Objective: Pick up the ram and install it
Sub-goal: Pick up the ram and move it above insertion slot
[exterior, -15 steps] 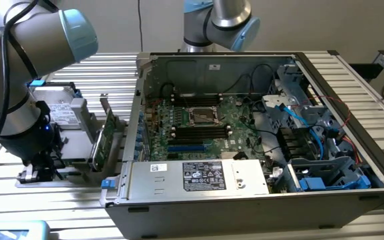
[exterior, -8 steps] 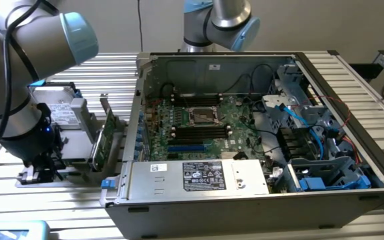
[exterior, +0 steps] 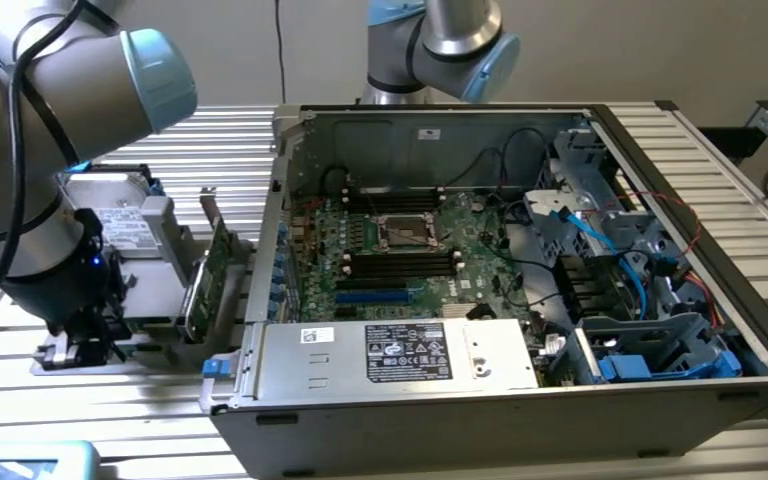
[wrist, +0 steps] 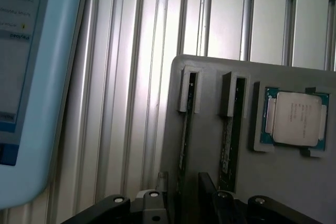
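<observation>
Parted fingers (wrist: pixel 206 199) flank the ram (wrist: pixel 185 124) standing in its holder (wrist: pixel 294 182).

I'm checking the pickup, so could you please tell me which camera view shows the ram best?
The wrist view: the ram stands on edge in a slot of the gray holder, with a second stick in the next slot. In the exterior view the arm hides it, where the gripper hangs at that view's left.

Nothing legible here, folks. The power supply (exterior: pixel 491 362) carries a black label (exterior: pixel 408 352) crowded with white marks, and a small white sticker (exterior: pixel 315 336) sits beside it, but neither can be read. Print on the processor (wrist: pixel 295 118) is too faint, and the lines on the blue-framed screen (wrist: pixel 18 51) are only a blur.
</observation>
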Motion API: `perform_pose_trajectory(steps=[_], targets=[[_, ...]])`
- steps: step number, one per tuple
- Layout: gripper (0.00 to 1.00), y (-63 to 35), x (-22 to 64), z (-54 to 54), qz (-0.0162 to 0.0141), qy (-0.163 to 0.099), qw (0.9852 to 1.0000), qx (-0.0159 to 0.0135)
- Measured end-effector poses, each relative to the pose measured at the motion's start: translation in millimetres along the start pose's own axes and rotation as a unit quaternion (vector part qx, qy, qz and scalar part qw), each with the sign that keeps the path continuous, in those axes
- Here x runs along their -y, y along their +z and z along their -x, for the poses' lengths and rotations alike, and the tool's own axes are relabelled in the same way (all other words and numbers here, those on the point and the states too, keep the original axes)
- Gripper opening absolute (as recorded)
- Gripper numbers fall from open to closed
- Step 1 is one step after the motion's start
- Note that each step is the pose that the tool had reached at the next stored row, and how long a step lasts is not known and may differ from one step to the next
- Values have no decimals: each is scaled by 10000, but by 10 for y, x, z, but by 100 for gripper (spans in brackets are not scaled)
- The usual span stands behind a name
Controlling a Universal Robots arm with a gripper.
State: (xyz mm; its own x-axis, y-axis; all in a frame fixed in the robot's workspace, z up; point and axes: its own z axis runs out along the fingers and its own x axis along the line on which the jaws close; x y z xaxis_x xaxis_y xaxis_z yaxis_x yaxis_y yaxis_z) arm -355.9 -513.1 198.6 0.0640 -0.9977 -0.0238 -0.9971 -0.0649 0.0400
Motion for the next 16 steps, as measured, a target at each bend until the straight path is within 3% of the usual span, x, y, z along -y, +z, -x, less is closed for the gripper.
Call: perform_pose_trajectory(steps=[5,7,9,16], targets=[[35,4,-7,1,11,0,10000,8],[16,3,-9,0,12,0,10000,10],[13,-3,-13,1,11,0,10000,12],[13,-303,-33,5,12,1,10000,12]])
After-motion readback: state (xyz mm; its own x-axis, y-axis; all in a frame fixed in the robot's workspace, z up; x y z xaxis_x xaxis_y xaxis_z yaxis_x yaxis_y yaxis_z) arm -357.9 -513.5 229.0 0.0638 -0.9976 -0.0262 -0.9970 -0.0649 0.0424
